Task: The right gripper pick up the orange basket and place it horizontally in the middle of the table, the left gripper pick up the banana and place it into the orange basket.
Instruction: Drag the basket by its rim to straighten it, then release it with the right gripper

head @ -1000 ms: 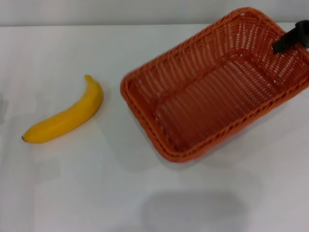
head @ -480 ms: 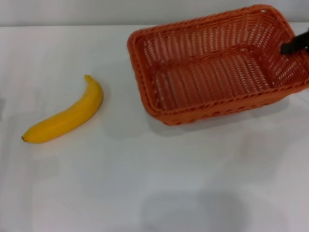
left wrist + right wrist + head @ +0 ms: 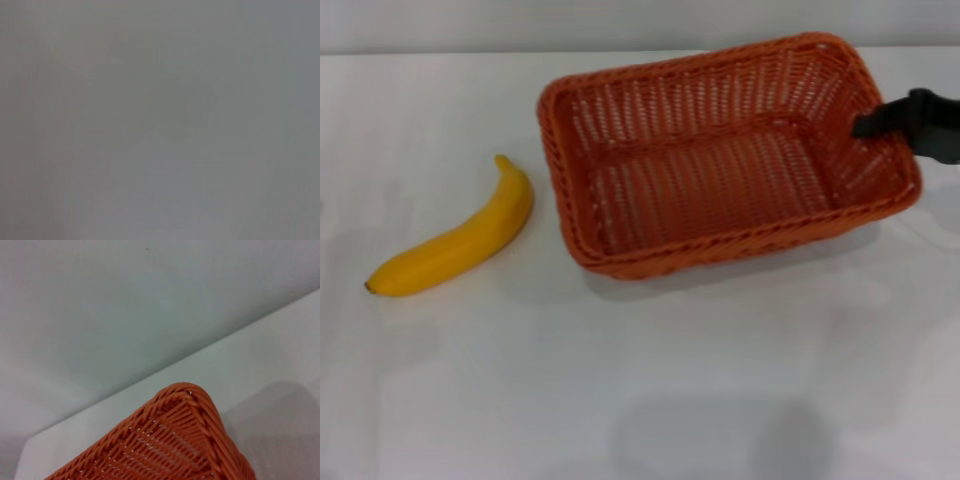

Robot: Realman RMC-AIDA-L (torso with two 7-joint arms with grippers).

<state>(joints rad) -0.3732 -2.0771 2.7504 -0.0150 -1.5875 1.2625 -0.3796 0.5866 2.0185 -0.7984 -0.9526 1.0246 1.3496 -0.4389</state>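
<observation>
— Right gripper (image 3: 868,125) is seen clamped on the right-hand rim of the orange basket (image 3: 720,160), which lies lengthwise across the table (image 3: 650,380).

— And the banana (image 3: 460,243) is left lying just left of it, apart.

Only a plain, featureless grey surface across the whole left wrist view

The right gripper (image 3: 868,124) ran off the picture's edge beside the orange basket (image 3: 720,160), its finger state unclear; the left wrist view was blank.
</observation>
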